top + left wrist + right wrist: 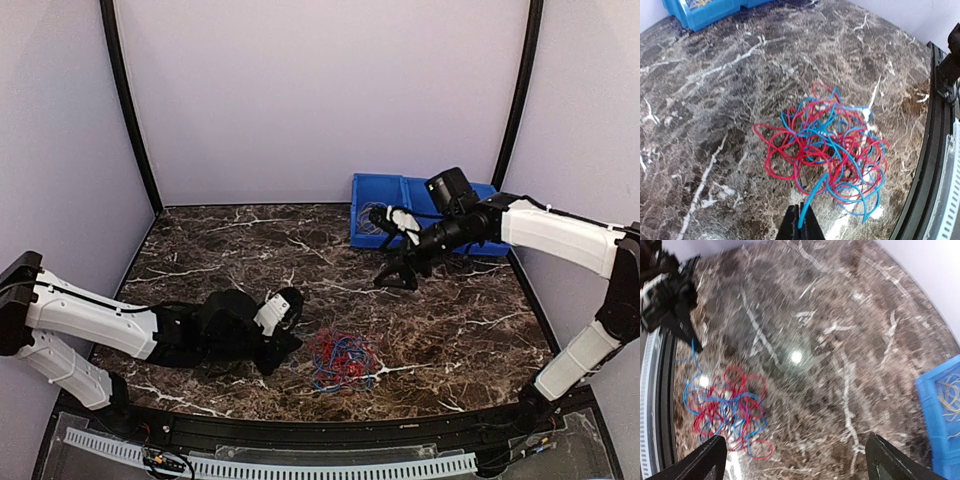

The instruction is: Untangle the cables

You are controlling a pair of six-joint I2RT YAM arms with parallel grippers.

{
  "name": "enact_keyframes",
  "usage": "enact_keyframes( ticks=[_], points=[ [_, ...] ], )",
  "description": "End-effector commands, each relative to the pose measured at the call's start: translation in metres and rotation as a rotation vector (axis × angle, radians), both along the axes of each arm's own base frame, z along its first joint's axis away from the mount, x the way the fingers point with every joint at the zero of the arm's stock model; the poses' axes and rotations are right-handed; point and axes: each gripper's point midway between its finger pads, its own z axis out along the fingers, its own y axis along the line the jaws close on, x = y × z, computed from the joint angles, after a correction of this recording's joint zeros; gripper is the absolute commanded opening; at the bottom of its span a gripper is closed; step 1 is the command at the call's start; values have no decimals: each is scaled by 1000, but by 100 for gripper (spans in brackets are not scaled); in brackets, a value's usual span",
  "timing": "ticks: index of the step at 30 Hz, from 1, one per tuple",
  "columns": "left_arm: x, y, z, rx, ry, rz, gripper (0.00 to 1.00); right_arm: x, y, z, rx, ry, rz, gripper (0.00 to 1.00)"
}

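A fist-sized tangle of red and blue cables (341,360) lies on the marble table near the front centre; it shows in the left wrist view (827,147) and in the right wrist view (725,410). My left gripper (283,345) sits low just left of the tangle, shut on the end of a blue cable (812,202) that runs from the tangle. My right gripper (398,277) hovers at the back right, wide open and empty, fingertips (710,460) apart, far from the tangle. Yellow cables lie in the blue bin.
A blue bin (400,205) stands at the back right, by the right arm; its corner shows in the right wrist view (942,415) and in the left wrist view (705,12). A black rail (300,440) runs along the table's front edge.
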Motion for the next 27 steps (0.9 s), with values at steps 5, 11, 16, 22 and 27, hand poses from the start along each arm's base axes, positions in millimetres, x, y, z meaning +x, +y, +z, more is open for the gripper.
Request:
enact_keyframes(
  ticks=[5, 11, 16, 22, 27],
  points=[
    [21, -2, 66, -166, -93, 122, 0, -14, 35, 68, 240, 48, 154, 98],
    [27, -2, 86, -218, -108, 164, 0, -48, 73, 24, 161, 85, 243, 84],
    [34, 5, 113, -281, -148, 218, 0, -67, 94, 13, 164, 117, 308, 83],
    [37, 14, 140, -354, -186, 258, 0, -96, 118, 6, 188, 198, 403, 80],
    [38, 22, 150, -381, -209, 284, 0, -111, 135, -7, 175, 222, 480, 81]
  ],
)
